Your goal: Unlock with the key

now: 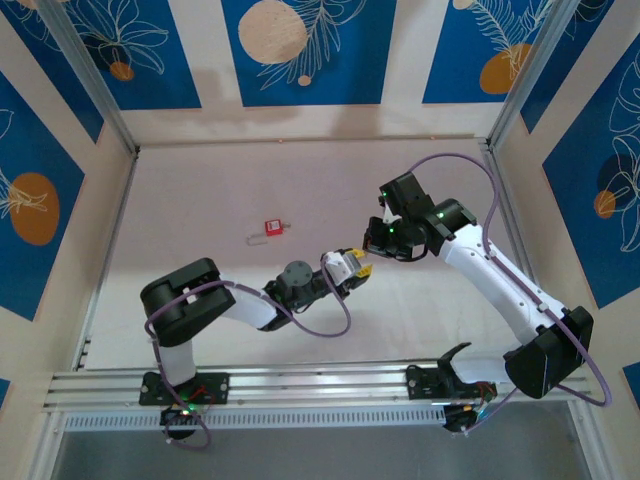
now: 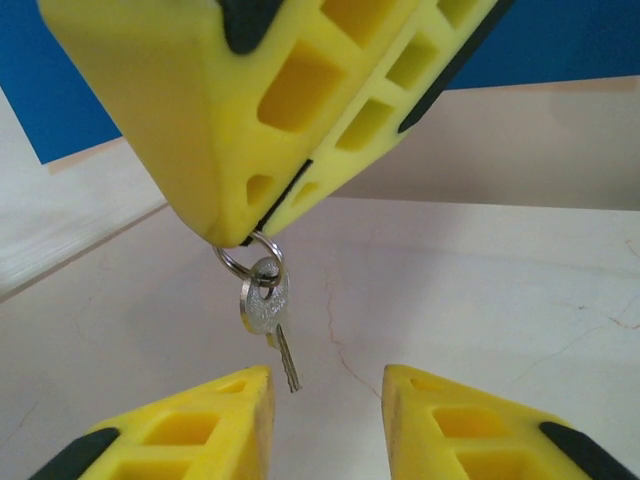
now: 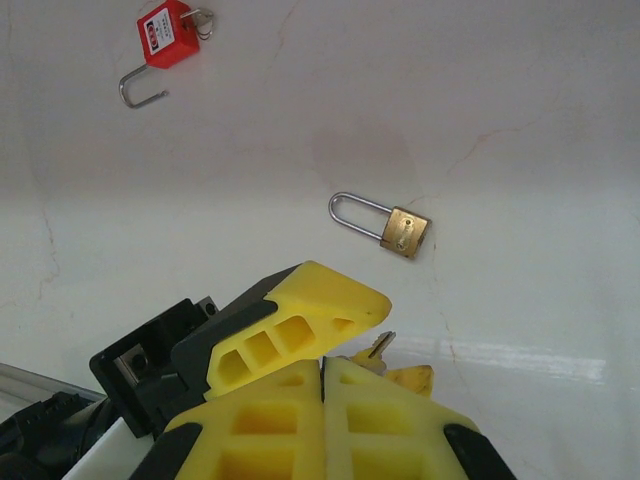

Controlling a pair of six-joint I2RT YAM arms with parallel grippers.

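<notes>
Yellow fingers [image 2: 200, 430] of the left gripper [image 2: 327, 385] stand apart at the bottom of its wrist view, holding nothing, and the blade tip of the key [image 2: 266, 305] hangs just between them, touching neither. Above them the right gripper [image 2: 255, 232] is clamped tight on the key's wire ring, so the key dangles clear of the table [image 2: 480, 290]. Farther off on the table lie a brass padlock [image 3: 405, 232] with its shackle closed and, beyond it, a red padlock [image 3: 165, 30] with its shackle open.
</notes>
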